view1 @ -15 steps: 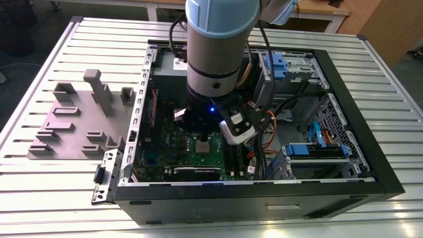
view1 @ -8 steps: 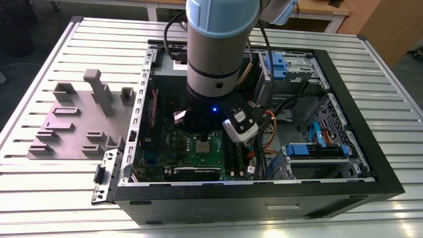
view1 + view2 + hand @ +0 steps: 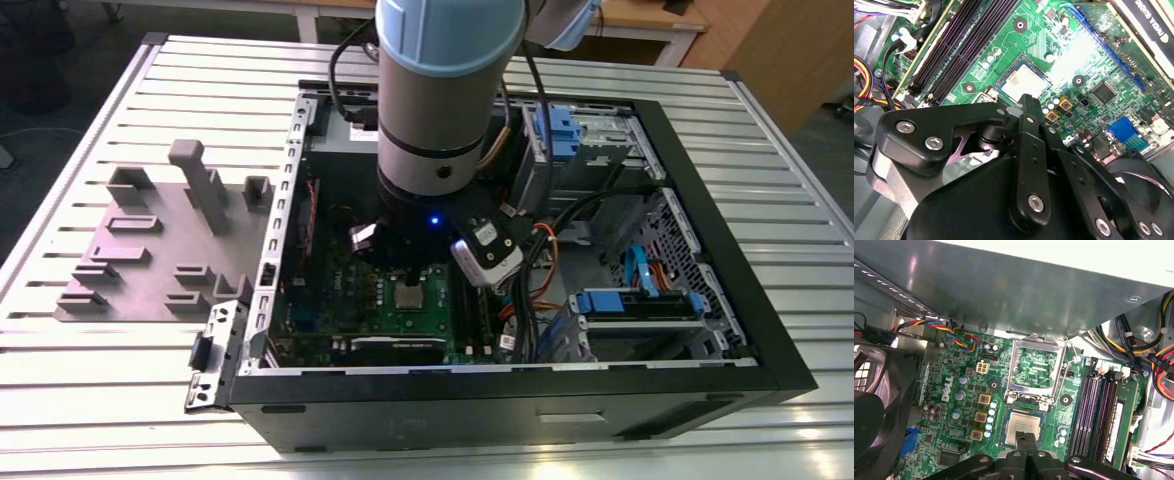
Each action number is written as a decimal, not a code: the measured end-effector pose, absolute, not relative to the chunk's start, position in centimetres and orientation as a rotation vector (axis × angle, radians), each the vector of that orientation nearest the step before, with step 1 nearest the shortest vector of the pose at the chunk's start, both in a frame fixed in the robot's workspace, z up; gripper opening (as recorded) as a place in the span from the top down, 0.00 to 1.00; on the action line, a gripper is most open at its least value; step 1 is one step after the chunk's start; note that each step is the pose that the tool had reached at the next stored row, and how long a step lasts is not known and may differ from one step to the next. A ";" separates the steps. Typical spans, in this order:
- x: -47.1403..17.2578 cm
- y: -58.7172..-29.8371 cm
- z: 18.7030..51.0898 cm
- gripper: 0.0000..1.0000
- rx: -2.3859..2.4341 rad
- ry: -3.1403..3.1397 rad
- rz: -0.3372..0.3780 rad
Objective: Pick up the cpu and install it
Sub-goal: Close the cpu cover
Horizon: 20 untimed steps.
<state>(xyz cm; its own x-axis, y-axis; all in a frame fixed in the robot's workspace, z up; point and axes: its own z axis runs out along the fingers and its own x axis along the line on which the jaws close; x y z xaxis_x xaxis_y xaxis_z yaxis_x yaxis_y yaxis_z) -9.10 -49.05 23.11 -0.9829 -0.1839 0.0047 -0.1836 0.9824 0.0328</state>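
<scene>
Closed, empty gripper (image 3: 1026,437) just above cpu (image 3: 1022,423) on motherboard (image 3: 966,385) inside open computer case (image 3: 534,405).

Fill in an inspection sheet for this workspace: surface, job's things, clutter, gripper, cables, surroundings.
Surface: ribbed silvery metal table, carrying an open black computer case.
Job's things: small silvery square cpu lying in the socket of the green motherboard; hinged metal retention frame open.
Clutter: grey blocky plastic fixture at the exterior view's left of the case.
Gripper: black gripper shut, poised over the cpu's edge.
Cables: coloured wire bundles beside the memory slots.
Surroundings: wooden furniture beyond the table.
</scene>
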 end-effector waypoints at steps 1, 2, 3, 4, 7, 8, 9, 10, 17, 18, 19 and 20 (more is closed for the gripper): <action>-9.1 -49.1 23.1 0.89 0.289 -3.120 -0.051; -9.1 -49.1 23.1 0.89 0.289 -3.120 -0.051; -9.1 -49.1 23.1 0.89 0.289 -3.120 -0.051; -9.1 -49.1 23.1 0.89 0.289 -3.120 -0.050; -9.0 -49.0 23.1 0.89 0.290 -3.120 -0.051; -8.8 -49.0 23.1 0.89 0.289 -3.120 -0.051; -8.6 -49.0 23.1 0.89 0.289 -3.120 -0.050; -8.5 -49.0 23.1 0.89 0.290 -3.120 -0.051; -8.5 -49.0 23.1 0.89 0.405 -3.112 -0.051; -8.5 -49.0 23.1 0.89 0.414 -3.115 -0.052; -8.5 -49.0 23.1 0.89 0.421 -3.119 -0.053; -8.5 -49.0 23.1 0.89 0.428 -3.122 -0.053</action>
